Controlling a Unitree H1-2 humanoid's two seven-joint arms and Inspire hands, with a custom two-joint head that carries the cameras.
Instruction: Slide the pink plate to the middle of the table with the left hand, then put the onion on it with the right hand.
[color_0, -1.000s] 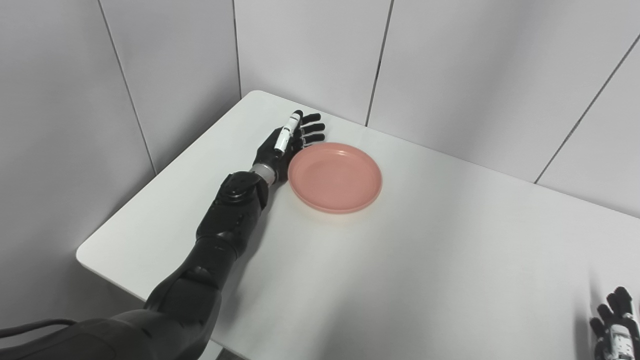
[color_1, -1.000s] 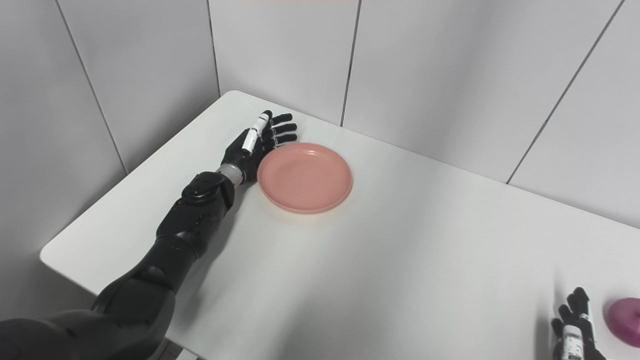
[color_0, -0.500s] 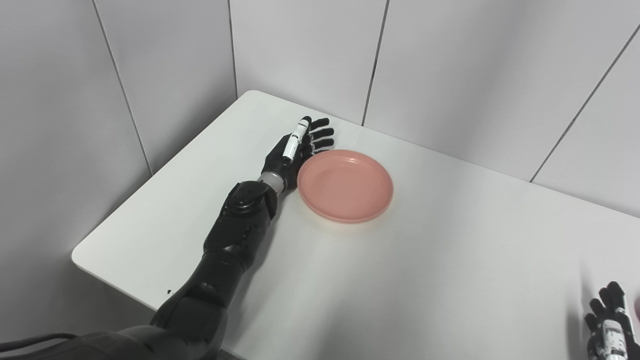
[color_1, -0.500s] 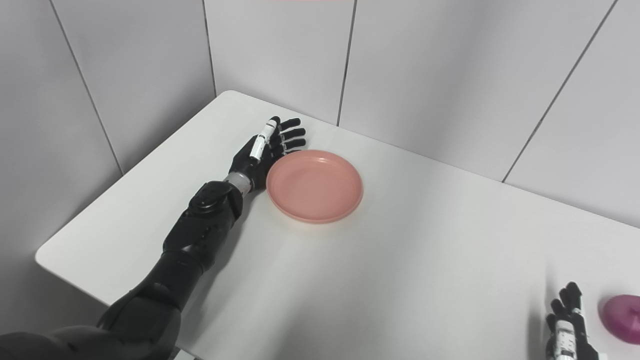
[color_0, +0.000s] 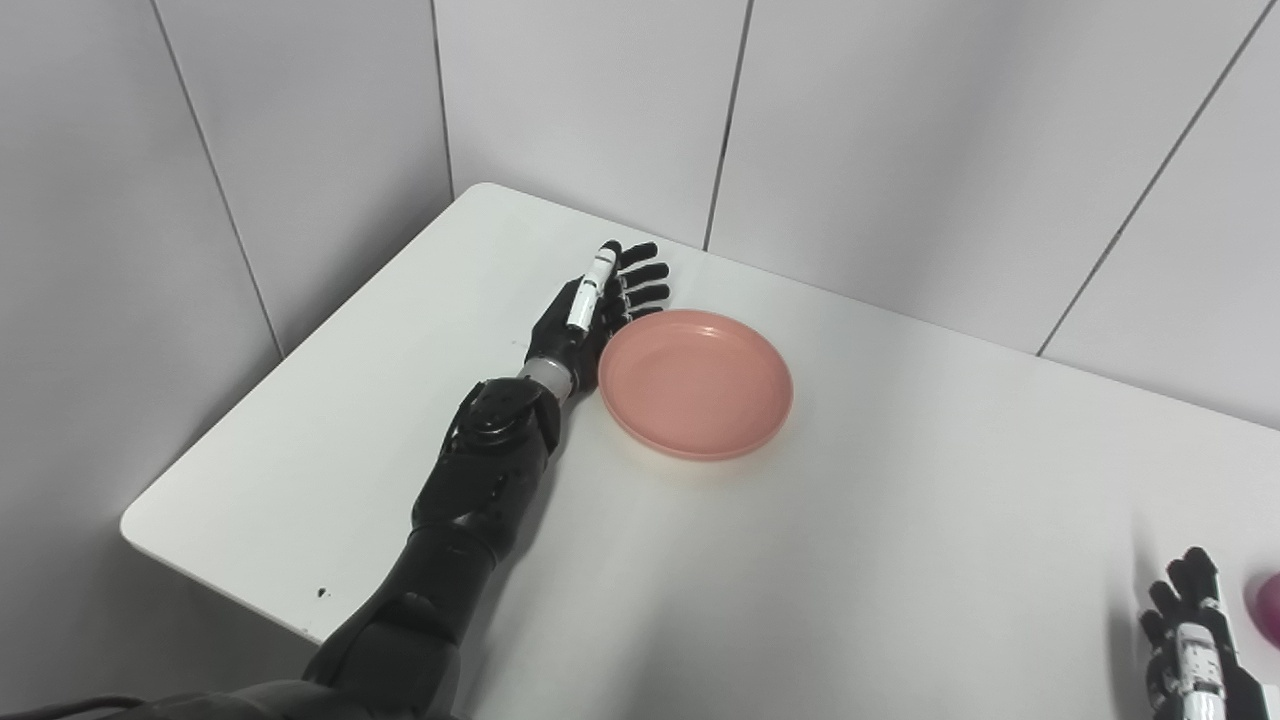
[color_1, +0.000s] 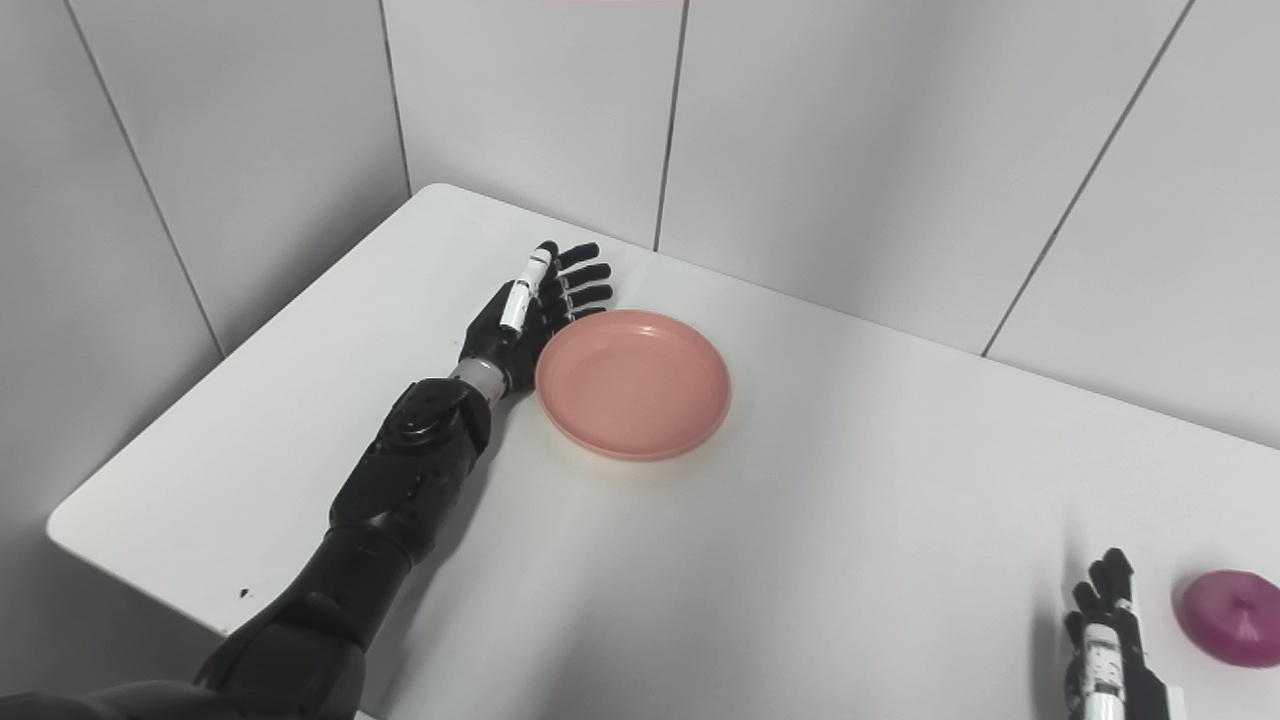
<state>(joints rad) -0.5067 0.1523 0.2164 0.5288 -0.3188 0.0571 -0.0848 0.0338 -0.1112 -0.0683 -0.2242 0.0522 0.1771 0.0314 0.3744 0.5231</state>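
The pink plate (color_0: 697, 383) lies flat on the white table (color_0: 850, 560), left of the table's middle. My left hand (color_0: 592, 308) is open, fingers straight and pointing away from me, its palm side against the plate's left rim. A purple onion (color_1: 1232, 630) sits near the table's right front; only its edge shows in the left eye view. My right hand (color_1: 1105, 645) rests open at the bottom right, just left of the onion and apart from it. Nothing lies on the plate.
Grey panelled walls (color_0: 600, 100) close in the table's back and left sides. The table's rounded left front corner (color_0: 135, 525) lies near my left forearm. A small dark speck (color_0: 320, 592) marks the table near that edge.
The left hand has pushed the plate a little to the right and toward me across the table. The camera has also turned, bringing more of the onion into view. The right hand stays put.
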